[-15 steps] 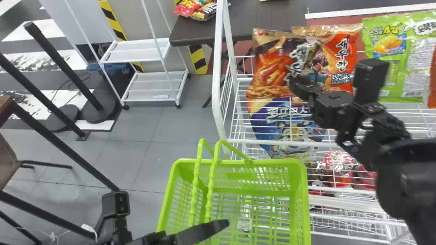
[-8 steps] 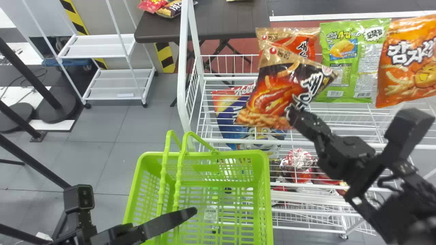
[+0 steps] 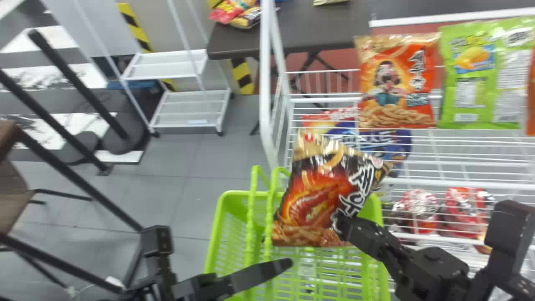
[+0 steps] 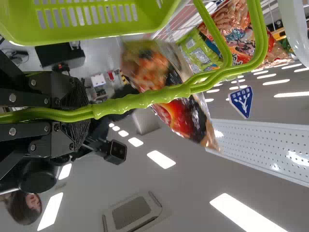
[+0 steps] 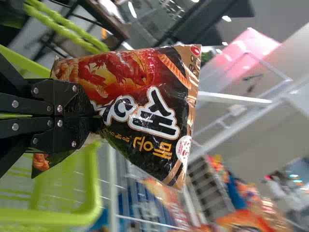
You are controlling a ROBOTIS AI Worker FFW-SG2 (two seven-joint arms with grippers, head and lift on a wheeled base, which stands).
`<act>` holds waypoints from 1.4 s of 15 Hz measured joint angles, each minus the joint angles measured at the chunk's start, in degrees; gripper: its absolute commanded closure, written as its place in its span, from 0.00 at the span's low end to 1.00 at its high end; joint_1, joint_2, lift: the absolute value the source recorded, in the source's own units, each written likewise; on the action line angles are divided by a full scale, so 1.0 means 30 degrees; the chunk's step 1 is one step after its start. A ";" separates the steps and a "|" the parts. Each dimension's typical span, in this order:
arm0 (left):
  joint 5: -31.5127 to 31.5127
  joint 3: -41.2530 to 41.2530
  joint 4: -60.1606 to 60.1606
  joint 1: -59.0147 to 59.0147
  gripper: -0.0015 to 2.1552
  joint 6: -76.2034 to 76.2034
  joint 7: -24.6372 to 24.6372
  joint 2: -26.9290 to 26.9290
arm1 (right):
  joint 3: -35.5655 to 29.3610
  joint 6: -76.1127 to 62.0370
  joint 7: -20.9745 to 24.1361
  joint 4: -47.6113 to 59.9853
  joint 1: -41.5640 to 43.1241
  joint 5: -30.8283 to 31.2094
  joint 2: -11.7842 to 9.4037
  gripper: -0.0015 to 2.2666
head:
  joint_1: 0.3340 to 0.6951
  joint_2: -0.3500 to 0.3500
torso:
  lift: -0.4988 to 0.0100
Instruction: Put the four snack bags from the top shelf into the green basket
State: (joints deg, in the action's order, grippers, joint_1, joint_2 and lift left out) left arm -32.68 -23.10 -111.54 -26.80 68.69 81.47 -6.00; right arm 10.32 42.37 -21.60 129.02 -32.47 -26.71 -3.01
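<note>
On your left, your left end effector is closed around the thin green plastic handles of the green plastic basket. Over its far edge, you have a tilted, shiny black, red and gold snack bag, gripped near a corner by your right end effector. Farther right, an orange snack bag and a green one lie side by side along the white wire shelf's far edge.
</note>
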 measured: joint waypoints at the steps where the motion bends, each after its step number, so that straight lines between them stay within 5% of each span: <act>1: -0.0003 0.0027 -0.0011 0.0000 1.00 0.0000 0.0000 0.0008 | 0.0327 0.0383 0.0050 -0.0716 0.0264 -0.0014 0.0003 0.99 | 1.00 1.00 | 0.98; 4: 0.0027 0.0145 -0.0088 0.0000 1.00 0.0000 -0.0018 0.0017 | 0.1600 0.0784 0.0090 -0.3348 0.1610 -0.0072 0.0005 0.93 | 1.00 1.00 | 0.98; 5: 0.0054 0.0224 -0.0131 0.0000 1.00 0.0000 -0.0031 0.0025 | 0.2209 0.0813 0.0146 -0.4501 0.2418 -0.0029 0.0003 0.68 | 1.00 1.00 | 0.98; 6: 0.0075 0.0301 -0.0151 0.0000 1.00 0.0000 -0.0035 0.0033 | 0.2710 0.0883 0.0151 -0.5437 0.3119 -0.0002 0.0002 0.28 | 1.00 1.00 | 0.98; 7: 0.0081 0.0362 -0.0172 0.0000 1.00 0.0000 -0.0035 0.0037 | 0.3168 0.0973 0.0134 -0.6209 0.3732 0.0008 -0.0006 0.00 | 1.00 1.00 | 0.98; 11: 0.0084 0.0338 -0.0185 -0.0022 1.00 0.0000 -0.0003 -0.0008 | 0.2989 0.2723 0.0140 -0.5179 0.3788 -0.0023 -0.0160 0.02 | 1.00 1.00 | 0.98; 15: 0.0055 0.0373 -0.0173 -0.0026 1.00 0.0000 0.0013 -0.0037 | 0.0144 0.4543 -0.0153 -0.2318 0.2611 -0.0535 -0.0281 0.03 | 1.00 1.00 | 0.98; 21: -0.0100 0.0273 -0.0236 -0.0264 1.00 0.0058 0.0274 -0.0133 | -0.4499 0.2548 0.0165 -0.3193 0.5839 0.0858 -0.0281 0.02 | 1.00 0.63 | 0.98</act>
State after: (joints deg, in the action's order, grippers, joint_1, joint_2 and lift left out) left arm -32.99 -22.28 -112.25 -27.59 68.87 82.30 -6.40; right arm -3.18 50.01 -21.10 119.44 -14.96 -24.14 -3.85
